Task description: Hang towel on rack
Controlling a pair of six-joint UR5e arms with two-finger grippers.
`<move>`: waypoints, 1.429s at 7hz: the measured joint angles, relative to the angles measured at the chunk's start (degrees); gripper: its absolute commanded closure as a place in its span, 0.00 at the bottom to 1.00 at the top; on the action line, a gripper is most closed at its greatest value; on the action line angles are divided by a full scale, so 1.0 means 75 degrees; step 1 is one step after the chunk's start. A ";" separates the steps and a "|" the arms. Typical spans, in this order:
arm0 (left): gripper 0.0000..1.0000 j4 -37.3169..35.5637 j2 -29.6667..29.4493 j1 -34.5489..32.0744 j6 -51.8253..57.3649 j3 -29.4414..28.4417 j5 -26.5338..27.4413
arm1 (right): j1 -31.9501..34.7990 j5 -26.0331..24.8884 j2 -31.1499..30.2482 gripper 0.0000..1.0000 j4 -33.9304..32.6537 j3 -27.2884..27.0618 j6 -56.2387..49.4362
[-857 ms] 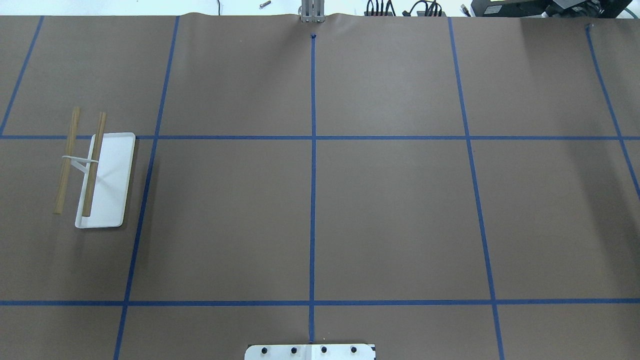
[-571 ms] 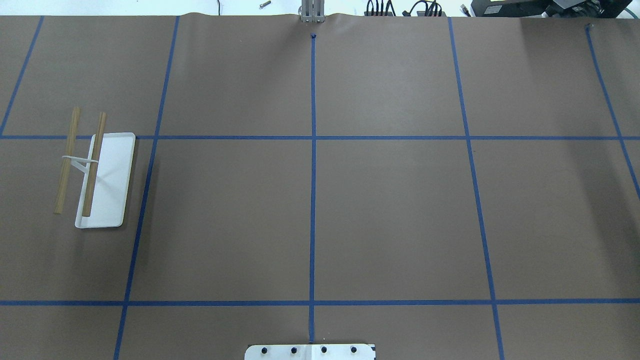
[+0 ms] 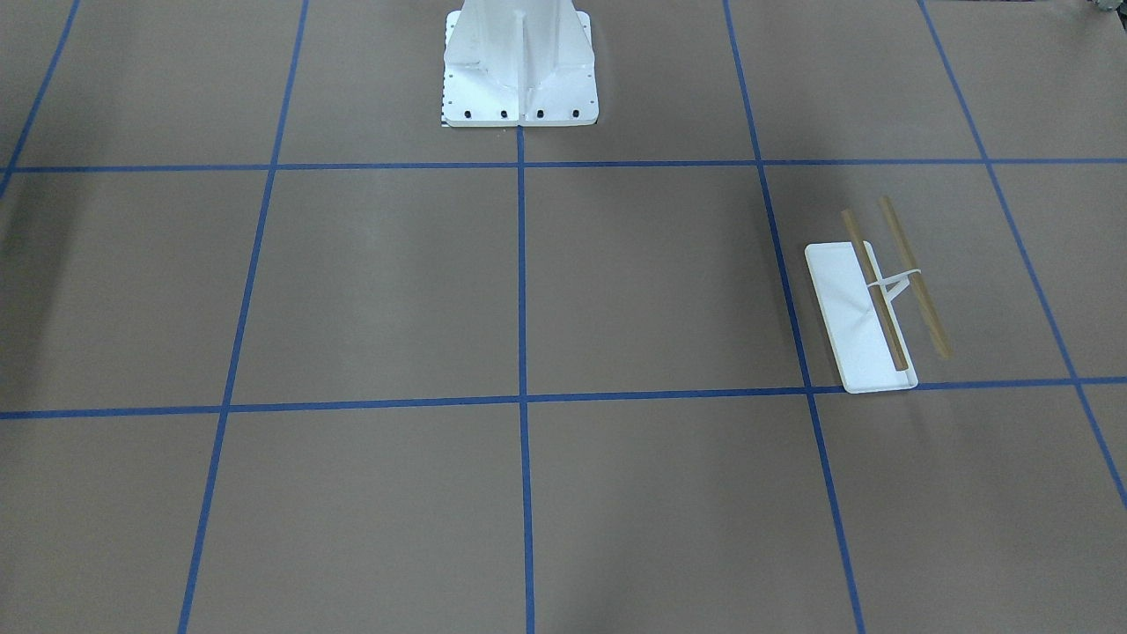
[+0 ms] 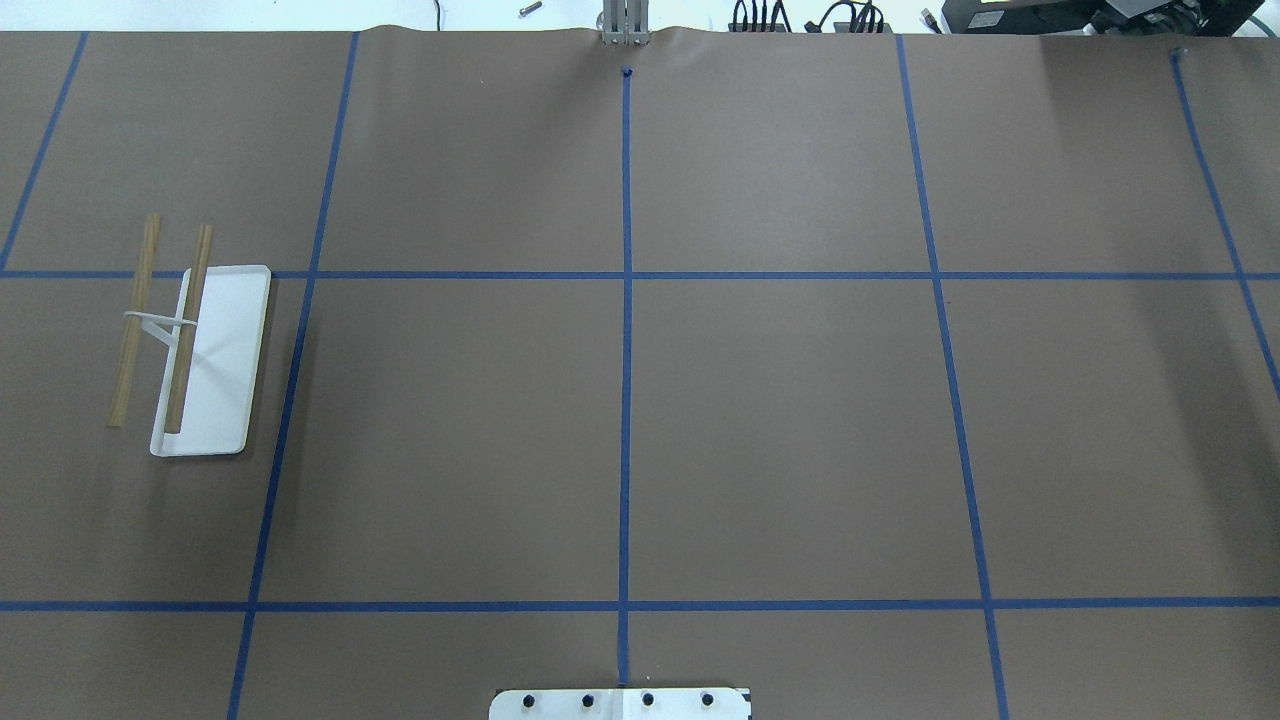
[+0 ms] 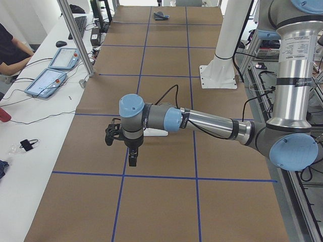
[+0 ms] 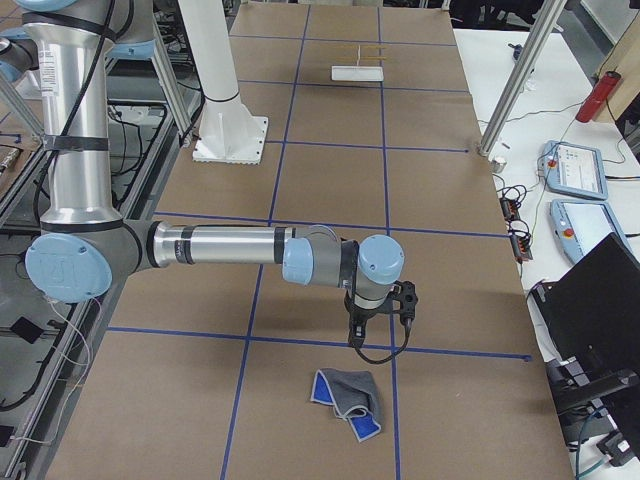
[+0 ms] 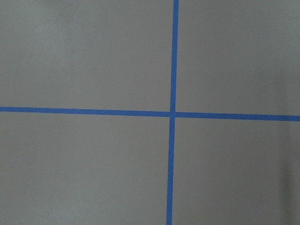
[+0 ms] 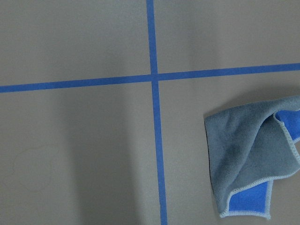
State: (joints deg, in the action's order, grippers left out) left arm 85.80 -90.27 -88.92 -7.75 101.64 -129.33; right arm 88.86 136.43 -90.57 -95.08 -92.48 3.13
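I log this as a robotics lab: table [image 4: 800, 420] papered brown and gridded in blue tape [image 4: 626, 400], with a bolted white pedestal [image 3: 519, 62]. Jointed industrial arm [image 5: 212, 123] over it. Teach pendants [image 6: 573, 166] lie on the side bench [image 6: 555, 125].

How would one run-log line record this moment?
towel: crumpled, ungrasped | rack: bare | left gripper: state unclear | right gripper: near towel, state unclear

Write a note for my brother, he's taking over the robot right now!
The towel lies crumpled on the table at the robot's right end, grey side mostly up.
The rack stands at the left end, both rods bare.
Left gripper: over the table near the rack; open or shut, cannot tell.
Right gripper: over the table beside the towel, not holding it; open or shut, cannot tell.
Done: nothing yet.
Left: grasp the towel, carry it across, drape it over a rod.
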 measured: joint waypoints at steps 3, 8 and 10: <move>0.02 0.0036 0.0083 0.0027 0.0001 0.0005 -0.0014 | 0.0000 -0.0151 0.0013 0.00 0.0061 0.0036 0.0001; 0.02 0.0123 -0.0014 0.0054 -0.0066 0.0252 -0.0020 | -0.0019 -0.0460 -0.0084 0.00 0.0083 -0.0074 -0.0017; 0.02 0.0202 -0.0142 0.0090 -0.0730 0.0306 -0.0040 | -0.0023 -0.0784 -0.0007 0.00 0.0111 0.0077 -0.0176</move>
State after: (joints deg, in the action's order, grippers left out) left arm 87.32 -91.33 -88.24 -13.23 103.93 -129.63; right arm 88.69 130.55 -90.62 -94.25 -91.90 1.81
